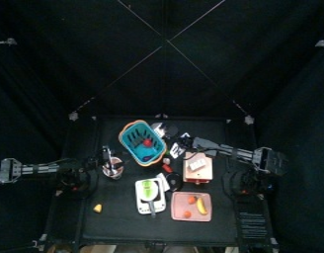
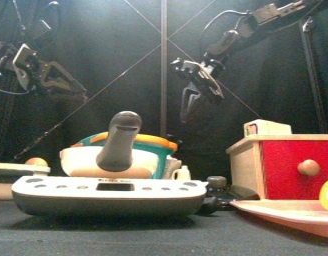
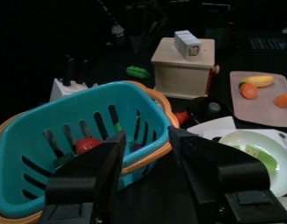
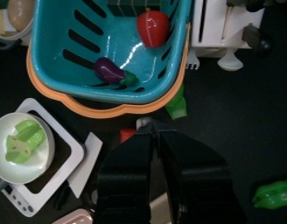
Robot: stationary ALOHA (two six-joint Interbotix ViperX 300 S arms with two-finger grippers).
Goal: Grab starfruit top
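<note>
The starfruit (image 1: 147, 186) is a yellow-green oblong piece lying in a white pan (image 1: 154, 195) at the table's front middle. It also shows in the right wrist view (image 4: 25, 138) and the left wrist view (image 3: 258, 157). My right gripper (image 1: 173, 151) hangs shut and empty in the air beside the blue basket (image 1: 131, 131), behind the pan; its jaws (image 4: 157, 129) stand together. My left gripper (image 1: 112, 163) is open and empty at the basket's left side, its jaws (image 3: 146, 144) wide apart in front of the basket (image 3: 64, 122).
The basket (image 4: 64, 87) holds a red piece (image 4: 153, 26) and a purple piece (image 4: 108, 68). A wooden box with a red drawer (image 2: 287, 160) stands at the right. A pink plate (image 1: 192, 206) with orange pieces lies at the front right. A tiny yellow lump (image 1: 98, 208) lies at the front left.
</note>
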